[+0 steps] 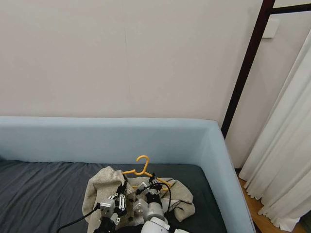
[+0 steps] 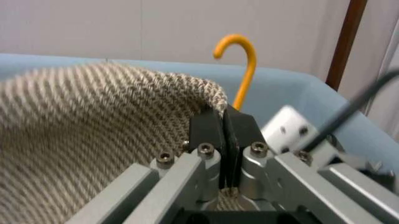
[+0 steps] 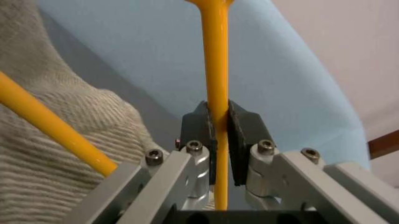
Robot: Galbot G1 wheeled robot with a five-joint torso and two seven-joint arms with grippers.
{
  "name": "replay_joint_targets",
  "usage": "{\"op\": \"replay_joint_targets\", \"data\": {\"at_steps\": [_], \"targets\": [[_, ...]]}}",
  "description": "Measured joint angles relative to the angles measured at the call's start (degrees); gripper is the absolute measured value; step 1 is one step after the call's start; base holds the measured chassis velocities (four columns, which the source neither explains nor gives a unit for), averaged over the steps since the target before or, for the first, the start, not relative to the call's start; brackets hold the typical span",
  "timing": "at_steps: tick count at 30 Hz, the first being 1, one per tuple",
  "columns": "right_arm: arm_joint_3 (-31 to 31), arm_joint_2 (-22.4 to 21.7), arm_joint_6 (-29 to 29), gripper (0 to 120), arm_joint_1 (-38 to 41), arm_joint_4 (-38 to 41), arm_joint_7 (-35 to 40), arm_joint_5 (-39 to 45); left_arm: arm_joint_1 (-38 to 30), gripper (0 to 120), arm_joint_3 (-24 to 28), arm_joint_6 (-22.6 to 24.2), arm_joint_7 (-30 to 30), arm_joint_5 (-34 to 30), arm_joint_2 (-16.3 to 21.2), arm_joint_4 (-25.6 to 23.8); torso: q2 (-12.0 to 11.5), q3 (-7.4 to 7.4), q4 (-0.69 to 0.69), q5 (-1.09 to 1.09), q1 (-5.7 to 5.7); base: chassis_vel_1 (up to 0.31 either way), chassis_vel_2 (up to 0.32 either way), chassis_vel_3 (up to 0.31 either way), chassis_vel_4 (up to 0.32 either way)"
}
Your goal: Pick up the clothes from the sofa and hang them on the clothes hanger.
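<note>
A beige knitted garment (image 1: 104, 187) lies bunched on the dark sofa seat with a yellow hanger (image 1: 142, 167) sticking out of it. My left gripper (image 1: 123, 185) is shut on an edge of the garment (image 2: 93, 126), lifting a fold; the hanger hook (image 2: 240, 60) rises just behind its fingers (image 2: 206, 128). My right gripper (image 1: 150, 183) is shut on the hanger's yellow shaft (image 3: 215, 70), close beside the left gripper (image 2: 223, 122). A second yellow bar (image 3: 50, 126) of the hanger crosses over the garment (image 3: 62, 154). In the right wrist view the right gripper (image 3: 219, 123) pinches the shaft between dark pads.
The light blue sofa backrest (image 1: 97, 138) and right armrest (image 1: 221, 170) enclose the dark seat (image 1: 39, 194). A dark upright pole (image 1: 243, 68) stands at the wall behind the armrest. White curtains (image 1: 286, 160) hang at the right.
</note>
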Motion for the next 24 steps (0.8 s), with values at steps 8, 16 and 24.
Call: {"op": "replay_joint_targets", "data": {"at_steps": [8,16,24], "targets": [[2.7,-0.1,-0.5,5,0.7,1.8,1.4,3.4,0.4,0,-0.6,-0.2,-1.0,0.8,-0.2,0.4,0.0,0.0,0.0,0.0,0.0,0.0,0.0,0.0,0.0],[4.0,-0.8,0.9,5,0.8,0.7,1.4,0.4,0.3,0,-1.2,-0.7,-1.3,1.4,0.0,0.3,0.0,0.0,0.0,0.01,0.0,0.0,0.0,0.0,0.0],[4.0,-0.5,5.4,5,0.4,-1.3,0.3,-7.2,-0.2,0,-1.2,-2.2,-1.2,2.8,0.2,0.9,0.0,0.0,0.0,0.0,0.0,0.0,0.0,0.0,0.0]]}}
